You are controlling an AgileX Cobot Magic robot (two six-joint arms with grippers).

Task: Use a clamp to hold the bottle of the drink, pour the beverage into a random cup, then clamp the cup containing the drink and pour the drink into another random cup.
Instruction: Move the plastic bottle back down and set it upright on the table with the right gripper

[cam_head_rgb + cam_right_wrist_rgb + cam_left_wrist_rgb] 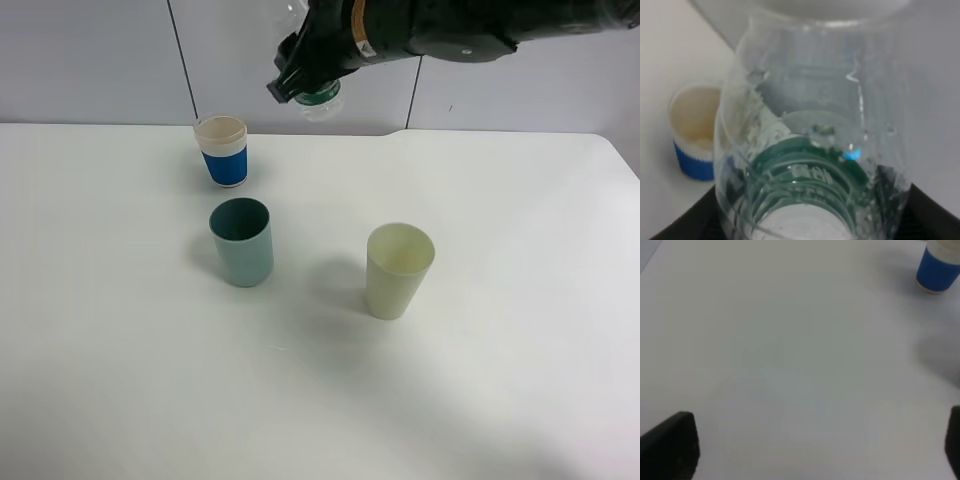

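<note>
**DESK:** What does the bottle look like?

**PHOTOGRAPHER:** A clear plastic bottle point(322, 100) with a green ring around the lower body. It is tipped so its neck points up and to the left in the high view. It hangs in the air over the back of the white counter point(500, 380), up and to the right of the blue cup point(222, 152) in that view. The right hand point(300, 80) is clamped on the bottle.

**DESK:** And the wrist cameras?

**PHOTOGRAPHER:** The right wrist view looks along the bottle toward its base. Droplets cling inside the clear wall and green rings circle the lower body, detail too small to make out in the high view. Beside the bottle it shows the blue cup's cream inside; whether anything is in it I cannot tell. Only the left wrist view shows the left hand point(812, 447), its fingers set wide apart over bare counter and holding nothing, the blue cup well apart from it. Only the high view takes in the teal cup point(241, 241) and the pale yellow cup point(399, 270), both upright near mid-counter and apart from each other.
</note>
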